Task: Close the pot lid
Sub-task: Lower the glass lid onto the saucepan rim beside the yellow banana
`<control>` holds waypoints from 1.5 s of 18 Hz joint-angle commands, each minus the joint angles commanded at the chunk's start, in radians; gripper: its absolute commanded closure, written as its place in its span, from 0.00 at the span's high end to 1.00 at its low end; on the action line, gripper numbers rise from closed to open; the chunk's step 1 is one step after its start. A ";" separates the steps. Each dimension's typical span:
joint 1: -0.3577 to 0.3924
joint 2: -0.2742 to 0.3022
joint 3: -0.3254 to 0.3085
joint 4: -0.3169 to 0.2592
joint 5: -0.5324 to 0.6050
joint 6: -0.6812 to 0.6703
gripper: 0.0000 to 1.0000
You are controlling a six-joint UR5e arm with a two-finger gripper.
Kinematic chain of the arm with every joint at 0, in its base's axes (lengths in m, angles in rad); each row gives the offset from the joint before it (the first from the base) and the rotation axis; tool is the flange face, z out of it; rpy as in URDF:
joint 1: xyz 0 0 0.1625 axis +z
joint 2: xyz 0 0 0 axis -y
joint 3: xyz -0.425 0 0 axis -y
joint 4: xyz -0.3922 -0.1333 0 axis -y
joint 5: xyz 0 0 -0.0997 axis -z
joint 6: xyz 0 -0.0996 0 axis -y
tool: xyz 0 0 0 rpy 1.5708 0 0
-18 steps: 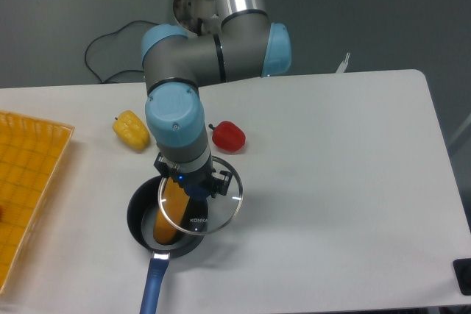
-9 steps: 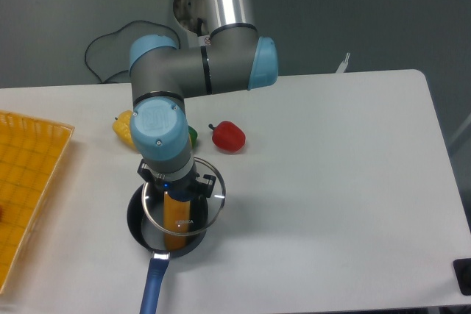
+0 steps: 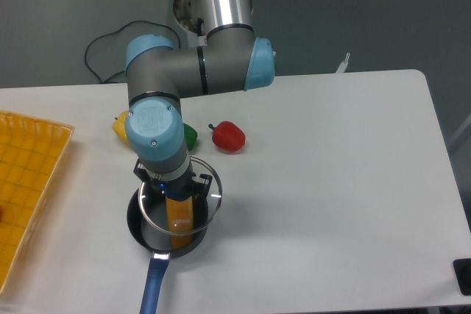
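Note:
The pot (image 3: 141, 227) is a small dark grey pan with a long blue handle (image 3: 154, 287), near the table's front edge. A long orange-yellow piece of food (image 3: 179, 218) lies inside it. The lid (image 3: 199, 215), clear glass with a thin metal rim, hangs just above the pot, almost centred over it. My gripper (image 3: 171, 190) is directly above the lid and shut on its knob, which the gripper body hides.
A red pepper (image 3: 228, 137), a green vegetable (image 3: 189, 135) and a yellow pepper (image 3: 121, 126) lie behind the pot. An orange mesh basket (image 3: 29, 182) stands at the left edge. A black cable (image 3: 103, 45) runs behind the table.
My gripper has carried the lid to the left, from the pot's right side to almost centred over it.

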 joint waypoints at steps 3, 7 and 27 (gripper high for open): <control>0.000 -0.005 0.021 -0.012 0.000 -0.003 0.60; 0.006 -0.002 0.041 -0.041 -0.005 0.000 0.60; -0.011 -0.034 0.043 -0.041 -0.031 -0.037 0.60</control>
